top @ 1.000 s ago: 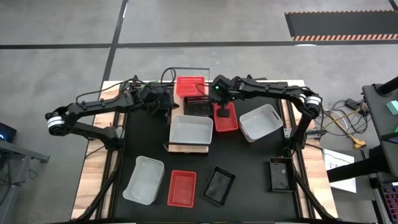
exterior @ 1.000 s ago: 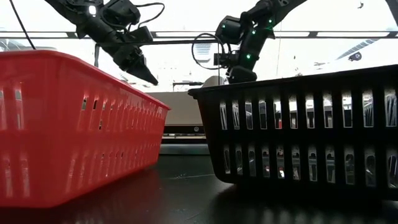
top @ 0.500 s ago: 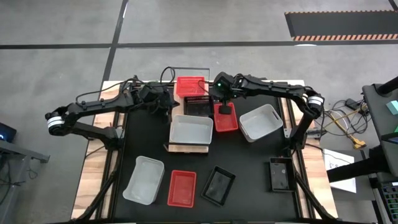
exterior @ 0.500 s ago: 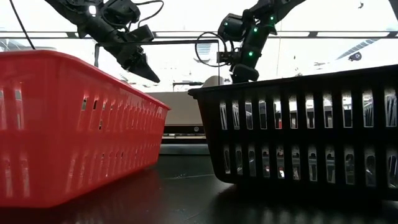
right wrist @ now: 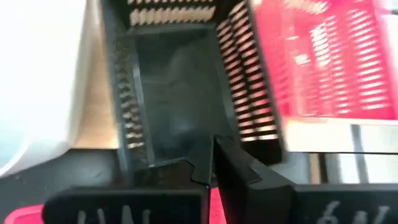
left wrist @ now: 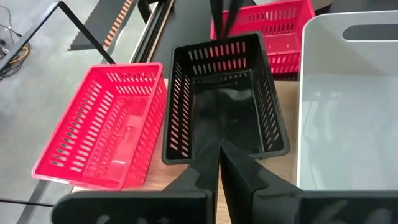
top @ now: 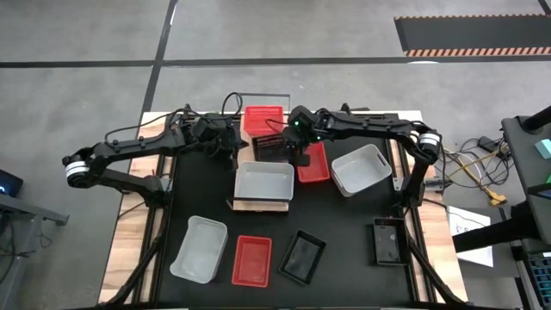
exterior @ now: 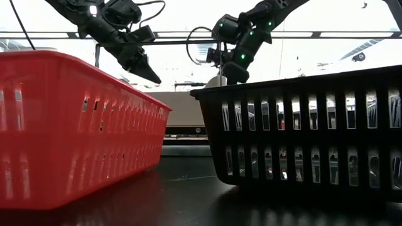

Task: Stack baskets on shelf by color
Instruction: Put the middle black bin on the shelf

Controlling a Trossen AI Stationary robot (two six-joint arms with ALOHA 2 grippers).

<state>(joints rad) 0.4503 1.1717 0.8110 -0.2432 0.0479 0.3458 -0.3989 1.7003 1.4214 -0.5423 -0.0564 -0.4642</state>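
Nine baskets show in the high view. Three are red: one (top: pixel 263 118) at the upper centre on the shelf (top: pixel 258 205), one (top: pixel 313 164) just right of centre on the table (top: pixel 344 232), one (top: pixel 252 260) at the lower centre. Three are white: one (top: pixel 263 182) at the centre on the shelf, one (top: pixel 361 168) right of centre, one (top: pixel 199 249) at the lower left. Three are black: one (top: pixel 274 148) on the shelf between the upper red basket and the centre white one, one (top: pixel 302 257) at the lower centre, one (top: pixel 386 242) at the lower right.

The shelf is mostly covered by its three baskets; only its wooden end below the centre white basket, some wood left of the black one and a thin wire frame at the top show.

The left gripper (top: pixel 232 148) hangs just left of the shelf's black basket, fingers pressed together, holding nothing. The right gripper (top: pixel 299 155) sits at that basket's right edge, over the seam with the table's red basket, fingers also together; whether it touches either basket cannot be made out.

In the low view a red basket (exterior: pixel 75 125) and a black basket (exterior: pixel 301 125) fill the foreground and hide most of the shelf.
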